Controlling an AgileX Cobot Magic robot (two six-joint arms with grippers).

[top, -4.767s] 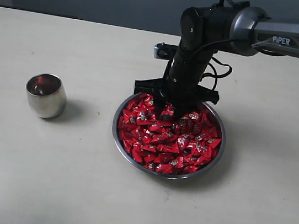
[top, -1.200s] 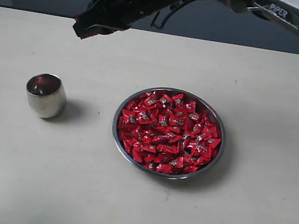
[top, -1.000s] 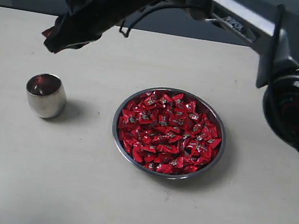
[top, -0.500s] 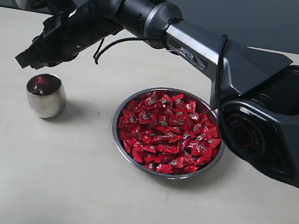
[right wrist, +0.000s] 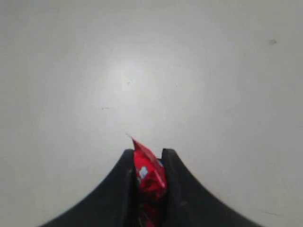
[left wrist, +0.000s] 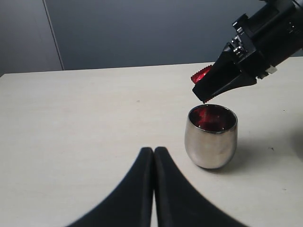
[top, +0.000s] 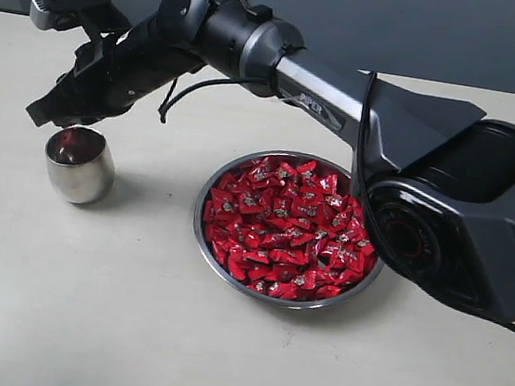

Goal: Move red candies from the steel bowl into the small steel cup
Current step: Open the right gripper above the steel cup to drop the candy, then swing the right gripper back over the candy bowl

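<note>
Lettering (top: 310, 105) "PIPER" marks the right arm (top: 258, 49), whose pincer (top: 42, 114) grips a red candy (right wrist: 147, 172) above the small steel cup (top: 78, 170).

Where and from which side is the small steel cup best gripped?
Probably across its bulging middle, level from the side facing the left gripper: the small steel cup stands upright, narrowing toward rim and base, and the right gripper holds a red candy above its mouth.

exterior: high, wide | left wrist: low | shared: small steel cup (top: 79, 165)
</note>
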